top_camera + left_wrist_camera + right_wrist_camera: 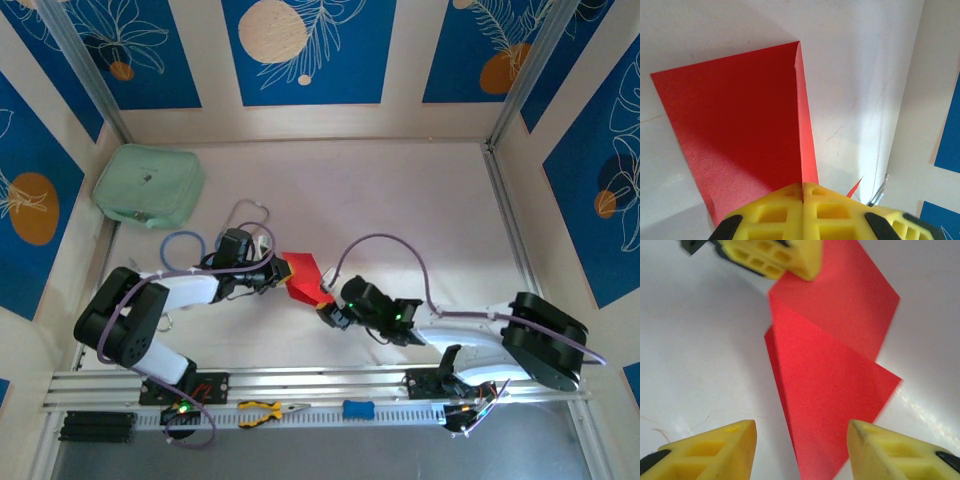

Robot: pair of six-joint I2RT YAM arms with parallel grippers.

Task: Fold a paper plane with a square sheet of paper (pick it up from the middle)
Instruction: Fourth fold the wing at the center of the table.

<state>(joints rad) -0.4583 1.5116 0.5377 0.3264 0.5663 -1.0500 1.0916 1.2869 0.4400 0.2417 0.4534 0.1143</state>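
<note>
Thin bright red square sheet of paper [303,277], already folded, is held up over mid-table between your two grippers.
Your left gripper [803,187] has its yellow jaws pressed together, pinching the sheet's edge at the fold line. Your right gripper [802,435] stands spread, one jaw on either side of the sheet's pointed end, over the white table [400,200].

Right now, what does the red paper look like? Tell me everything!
The red paper is thin, bright and matte, folded so one flap overlaps another along sharp creases. It is held up over the white table, between the arms. The left gripper has its jaws shut, apparently pinching one edge; the right gripper has open jaws straddling the opposite end.
</note>
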